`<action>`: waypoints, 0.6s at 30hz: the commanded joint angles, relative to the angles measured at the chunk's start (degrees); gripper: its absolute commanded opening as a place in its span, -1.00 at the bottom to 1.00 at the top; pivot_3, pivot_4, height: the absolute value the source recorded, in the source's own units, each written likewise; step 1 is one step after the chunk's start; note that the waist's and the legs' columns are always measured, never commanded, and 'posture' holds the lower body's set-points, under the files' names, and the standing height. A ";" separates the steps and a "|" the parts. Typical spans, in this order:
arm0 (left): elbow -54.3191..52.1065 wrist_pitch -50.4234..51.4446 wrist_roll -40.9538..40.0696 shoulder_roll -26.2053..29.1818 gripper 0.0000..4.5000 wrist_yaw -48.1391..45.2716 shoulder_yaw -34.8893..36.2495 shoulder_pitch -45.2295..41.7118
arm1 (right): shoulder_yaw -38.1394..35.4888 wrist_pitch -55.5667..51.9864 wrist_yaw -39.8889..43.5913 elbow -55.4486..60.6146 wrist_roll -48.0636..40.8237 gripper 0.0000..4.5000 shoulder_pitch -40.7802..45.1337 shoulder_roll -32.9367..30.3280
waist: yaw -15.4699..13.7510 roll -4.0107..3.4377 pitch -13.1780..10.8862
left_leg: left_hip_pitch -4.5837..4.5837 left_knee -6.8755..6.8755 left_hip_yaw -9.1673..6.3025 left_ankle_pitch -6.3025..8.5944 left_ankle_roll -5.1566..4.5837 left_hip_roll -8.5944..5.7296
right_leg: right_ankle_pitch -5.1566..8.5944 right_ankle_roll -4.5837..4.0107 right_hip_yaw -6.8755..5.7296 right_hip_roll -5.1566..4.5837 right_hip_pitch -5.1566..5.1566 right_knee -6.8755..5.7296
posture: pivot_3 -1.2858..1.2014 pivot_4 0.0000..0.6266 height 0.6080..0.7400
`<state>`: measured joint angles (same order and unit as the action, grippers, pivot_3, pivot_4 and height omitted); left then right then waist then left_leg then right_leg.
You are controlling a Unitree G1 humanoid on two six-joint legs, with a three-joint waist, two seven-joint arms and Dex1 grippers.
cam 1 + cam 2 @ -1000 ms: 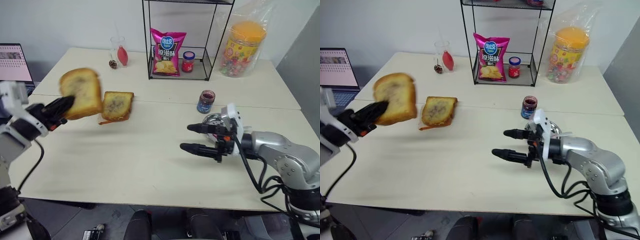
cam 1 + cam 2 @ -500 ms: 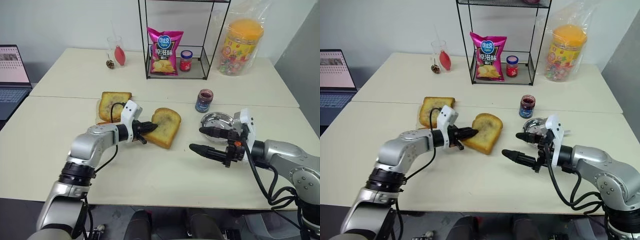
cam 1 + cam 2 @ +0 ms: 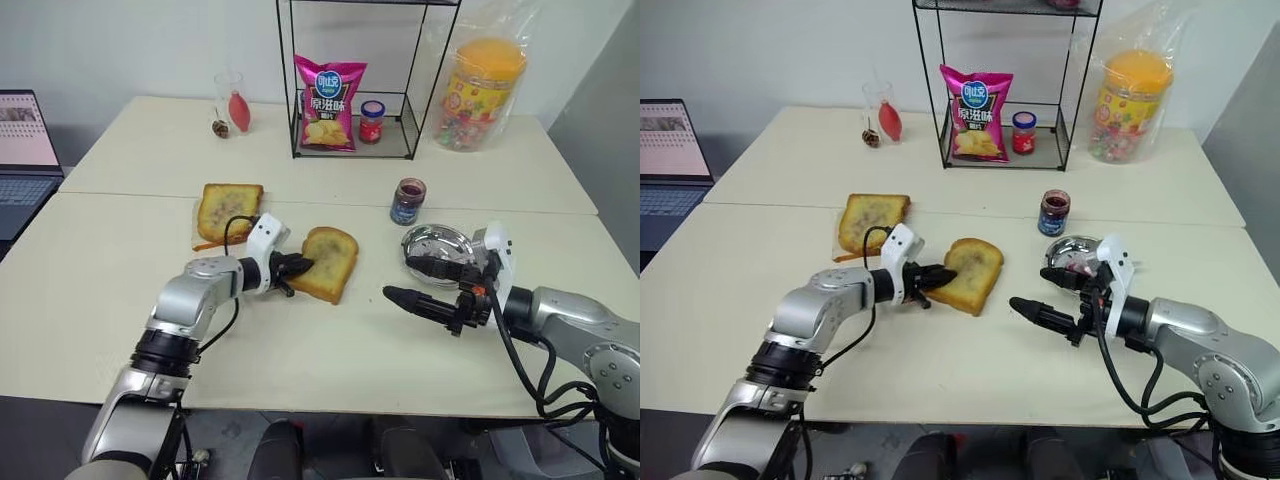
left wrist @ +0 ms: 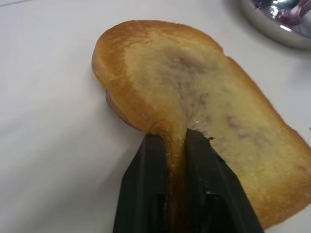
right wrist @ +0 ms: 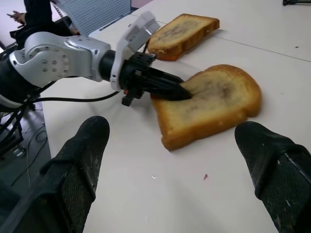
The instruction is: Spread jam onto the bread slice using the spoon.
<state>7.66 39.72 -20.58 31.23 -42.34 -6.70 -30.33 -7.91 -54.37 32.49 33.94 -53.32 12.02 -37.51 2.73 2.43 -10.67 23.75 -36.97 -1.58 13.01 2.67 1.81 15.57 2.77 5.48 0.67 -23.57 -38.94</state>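
1. Since a second ago, the bread slice [image 3: 326,262] has been brought down from the air at the far left and laid on the table [image 3: 300,350], just left of the steel dish [image 3: 438,243], which is taken as the landmark; the second toast [image 3: 229,210] has stayed further left of the dish.
2. Head views: the left gripper [image 3: 296,267] is seen closed on the slice's left crust. The right gripper [image 3: 420,283] hangs just in front of the dish, spread wide and holding nothing. The jam jar [image 3: 409,201] stands just behind the dish.
3. Left wrist view: the fingers [image 4: 201,165] are pinched narrowly on the crust edge. The slice lies flat, its rounded top pointing away from the gripper, its long axis running roughly front to back.
4. Right wrist view: the slice's domed end is turned away from the left gripper, its face upward.
5. Judgement: the slice should be released cleanly and the fingers drawn straight back across its long axis, so it is neither dragged nor torn; the spoon is judged to lie in the dish, though it cannot be made out clearly.
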 commanded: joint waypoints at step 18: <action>-17.00 7.72 -1.67 7.04 1.00 2.26 8.08 8.42 | -8.58 3.64 -0.03 -2.74 0.95 1.00 -6.14 -1.80 | -0.11 0.00 0.00 | 0.00 -0.05 0.03 0.00 0.00 -0.03 | 0.00 0.01 0.01 -0.03 0.02 0.00 | 0.03 -0.52 1.00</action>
<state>-6.65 48.56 -21.78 36.79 -39.27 -0.59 -21.91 -13.13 -52.00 33.29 30.93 -51.89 6.71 -39.05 2.62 2.42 -10.67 23.74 -37.02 -1.54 13.01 2.67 1.78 15.57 2.77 5.50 0.64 -23.55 -38.94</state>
